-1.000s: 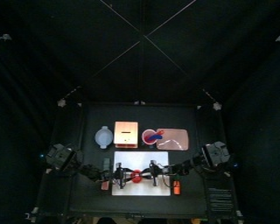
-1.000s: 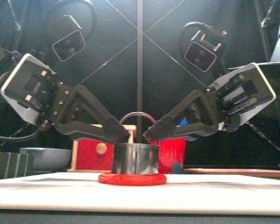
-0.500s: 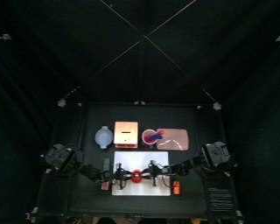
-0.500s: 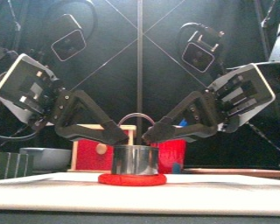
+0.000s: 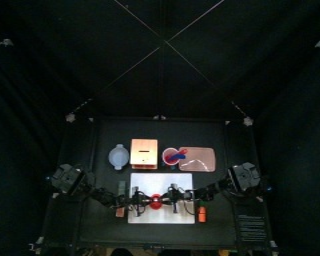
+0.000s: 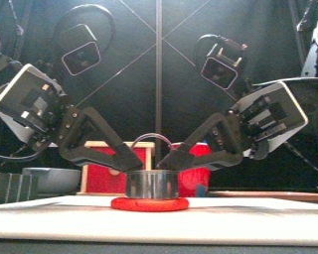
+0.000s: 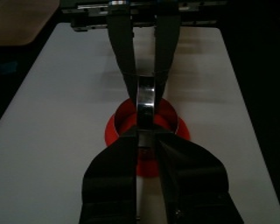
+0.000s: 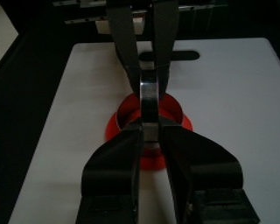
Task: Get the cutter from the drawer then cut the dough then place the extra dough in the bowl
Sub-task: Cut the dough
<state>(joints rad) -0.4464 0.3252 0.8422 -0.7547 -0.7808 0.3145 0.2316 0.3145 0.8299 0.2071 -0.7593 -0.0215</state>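
The left hand [image 6: 131, 152] and right hand [image 6: 173, 154] pinch the cutter [image 6: 151, 186] by its handle — dough [image 6: 150, 203] well inside the board [image 6: 261, 216] edges.

Top view: dim overall. The back curtain [image 5: 160, 60] shows almost no detail. The white cutting board [image 5: 163, 181], near the table's front edge, is the brightest area.

Front view: light falls from above. The cutter [image 6: 156, 185] carries pale reflections on its metal wall.

Wrist views: the board reads grey in the left wrist view and brighter in the right. In both, the camera's own jaws render dark and soft.
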